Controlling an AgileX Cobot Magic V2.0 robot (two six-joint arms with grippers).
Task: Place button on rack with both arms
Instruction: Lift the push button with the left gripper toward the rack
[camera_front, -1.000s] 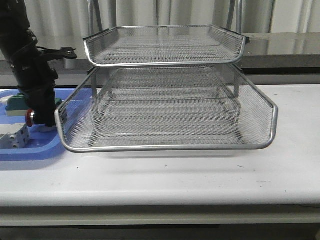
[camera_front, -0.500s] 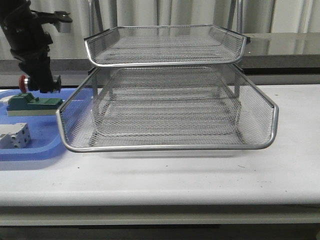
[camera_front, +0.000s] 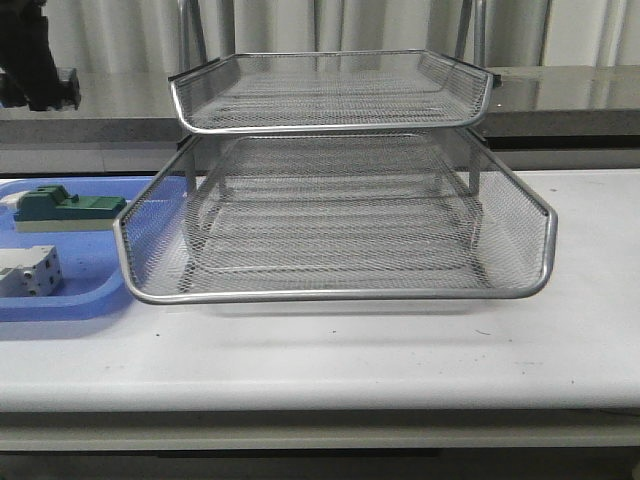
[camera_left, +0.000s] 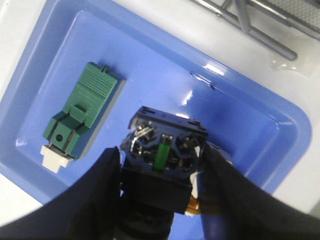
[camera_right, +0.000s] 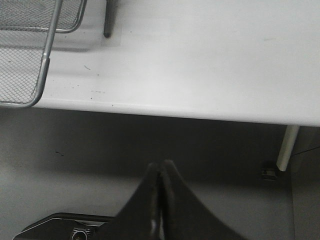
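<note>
The left arm (camera_front: 35, 60) has risen from low over the blue tray (camera_front: 70, 300) to the upper left corner of the front view, now mostly out of frame. It lifted the button (camera_left: 162, 150) off the tray, pinched between the left gripper (camera_left: 162, 192) fingers, leaving the green block (camera_front: 65, 208) uncovered.

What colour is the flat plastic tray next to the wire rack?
The flat plastic tray is blue, clearest in the left wrist view.

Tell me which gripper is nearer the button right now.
Left. The left gripper is clamped on the button above the blue tray; the right gripper hangs shut beyond the table's edge.
</note>
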